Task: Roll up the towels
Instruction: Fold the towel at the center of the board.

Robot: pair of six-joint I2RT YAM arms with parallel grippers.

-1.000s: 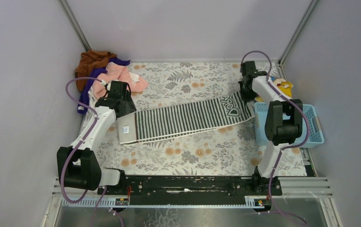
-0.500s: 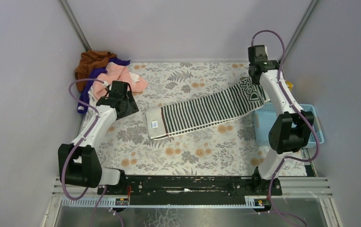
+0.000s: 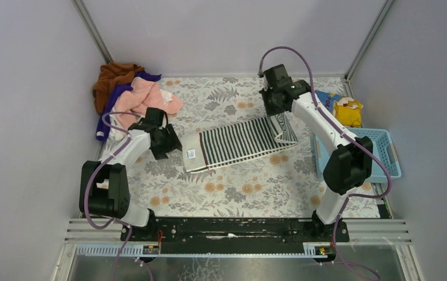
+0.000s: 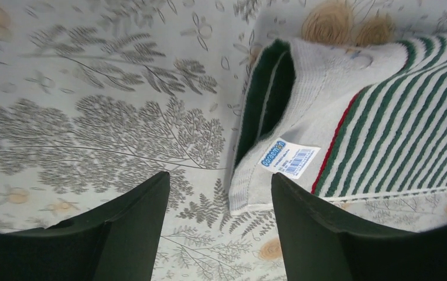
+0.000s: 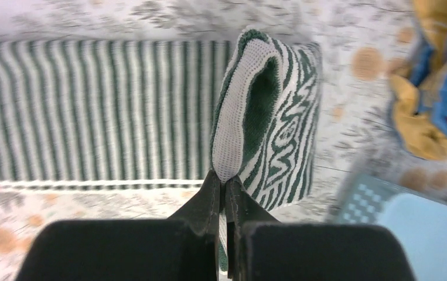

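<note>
A long green-and-white striped towel lies folded lengthwise across the floral table. Its left end carries a blue-and-white label. My right gripper is shut on the towel's right end and holds it lifted and folded back over the striped part. My left gripper is open and empty, low over the table just left of the label end. In the left wrist view the towel corner lies between the fingertips.
A pile of brown, purple and pink towels sits at the back left corner. A light blue basket stands at the right edge, with a yellow and blue cloth behind it.
My right gripper has carried the towel's right end up and then left, folding it back over the towel. The towel's left end slid right. My left gripper moved down and right toward it.
</note>
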